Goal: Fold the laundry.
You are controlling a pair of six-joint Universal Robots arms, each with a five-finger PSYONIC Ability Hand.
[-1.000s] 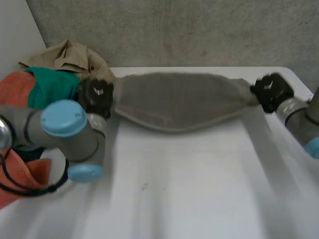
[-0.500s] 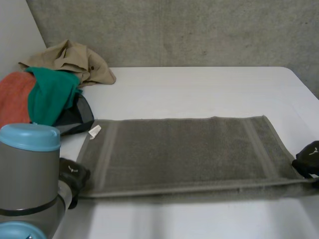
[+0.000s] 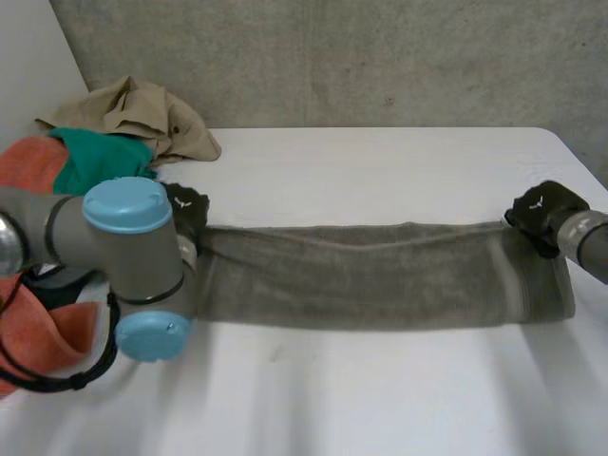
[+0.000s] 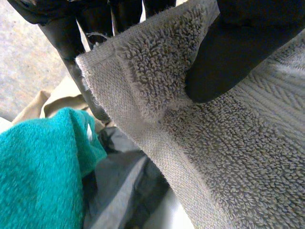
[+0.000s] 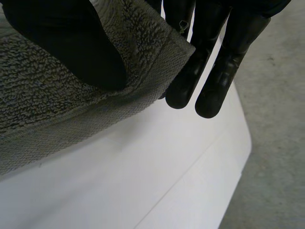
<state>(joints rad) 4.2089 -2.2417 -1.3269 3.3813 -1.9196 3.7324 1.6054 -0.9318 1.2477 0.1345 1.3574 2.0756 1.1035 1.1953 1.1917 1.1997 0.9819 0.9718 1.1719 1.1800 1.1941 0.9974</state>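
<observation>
Two robot hands: one at each end of a single grey towel [image 3: 361, 275], well apart from each other.
Left robot hand [image 4: 238, 52]: closed on a towel corner, thumb pressing the terry against the fingers [image 4: 66, 47] behind it.
Right robot hand [image 5: 62, 43]: closed on the corner at the opposite end, hemmed edge pinched between thumb and straight fingers [image 5: 236, 57].
Towel: drawn out between the two robot hands as a long narrow band, lying along the worktop [image 3: 380, 171].
Pile beside the left robot hand: teal cloth [image 4: 38, 167] and dark grey garment [image 4: 124, 186] just past its fingertips, tan garment [image 3: 133, 109] and orange cloth [image 3: 28, 166] further off.
Left arm [image 3: 123, 247]: in front of the pile, covering the towel end near its own robot hand.
</observation>
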